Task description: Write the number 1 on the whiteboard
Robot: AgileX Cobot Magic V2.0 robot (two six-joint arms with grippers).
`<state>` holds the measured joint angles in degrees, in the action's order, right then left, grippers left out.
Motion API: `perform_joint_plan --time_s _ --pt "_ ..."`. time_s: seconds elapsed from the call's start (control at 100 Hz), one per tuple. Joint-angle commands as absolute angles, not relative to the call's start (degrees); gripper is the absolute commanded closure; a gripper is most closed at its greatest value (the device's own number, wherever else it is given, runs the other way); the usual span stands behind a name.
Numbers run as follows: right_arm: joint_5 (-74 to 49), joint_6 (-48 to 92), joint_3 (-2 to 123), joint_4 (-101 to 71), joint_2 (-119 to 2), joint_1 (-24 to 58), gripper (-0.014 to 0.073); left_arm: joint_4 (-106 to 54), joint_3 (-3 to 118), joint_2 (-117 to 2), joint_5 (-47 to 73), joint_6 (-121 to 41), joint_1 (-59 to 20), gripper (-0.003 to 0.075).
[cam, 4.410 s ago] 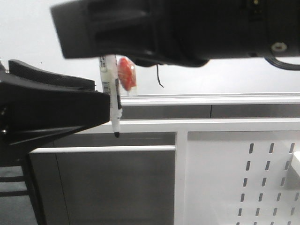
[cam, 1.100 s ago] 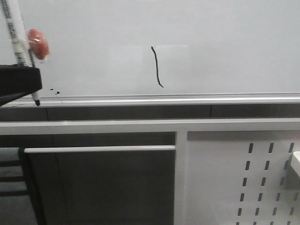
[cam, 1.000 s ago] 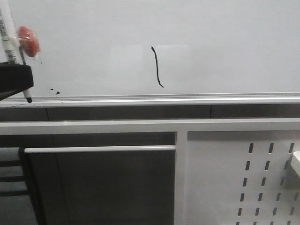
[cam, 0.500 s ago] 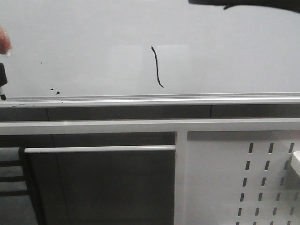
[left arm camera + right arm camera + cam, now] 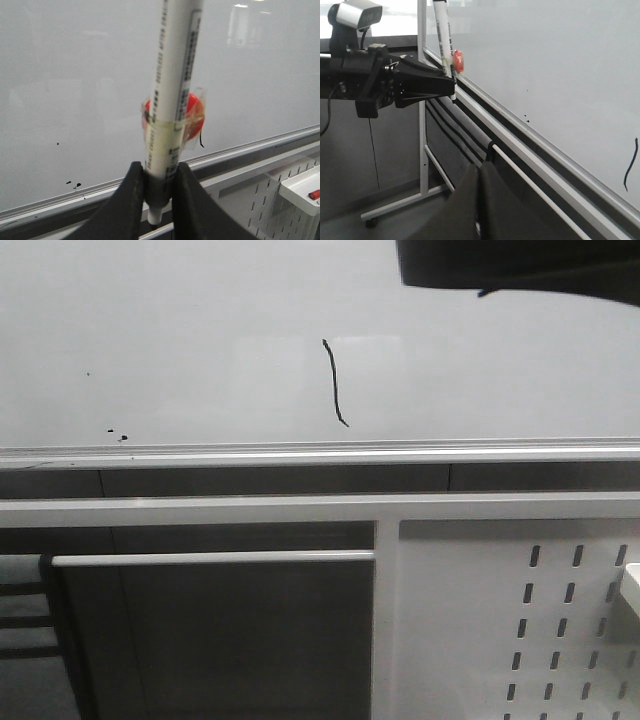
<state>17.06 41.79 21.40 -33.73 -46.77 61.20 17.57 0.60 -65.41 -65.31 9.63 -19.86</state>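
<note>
A thin black stroke, the number 1, stands just right of centre in the upper half of the front view, slightly wavy with a small hook at its foot. It sits on the whiteboard, a little above the silver rail. A few tiny black dots mark the board at lower left, near the rail.

In the left wrist view we see the left gripper pinching a white marker near its tip, an orange tag taped to the barrel. The pen is off the board.

The right gripper has its fingers pressed together, holding nothing.

We judge the writing done. The risk now is the uncapped tip brushing the board and leaving a stray mark beside the digit.
</note>
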Motion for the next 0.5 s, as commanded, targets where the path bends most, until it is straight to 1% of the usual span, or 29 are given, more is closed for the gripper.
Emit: perform_joint_plan --time_s 0.0,0.27,0.49 --pt "20.62 45.82 22.81 -36.66 -46.10 60.99 0.0642 14.89 1.44 -64.60 -77.32 9.52 -19.71 0.0742" --pt "23.79 56.98 22.81 -48.41 -46.10 60.99 0.0643 10.49 1.69 -64.60 -76.45 7.63 -19.71 0.0742" --pt "24.21 57.96 22.81 -49.29 -46.10 60.99 0.0643 10.38 5.72 -64.60 -68.03 7.63 -19.71 0.0742"
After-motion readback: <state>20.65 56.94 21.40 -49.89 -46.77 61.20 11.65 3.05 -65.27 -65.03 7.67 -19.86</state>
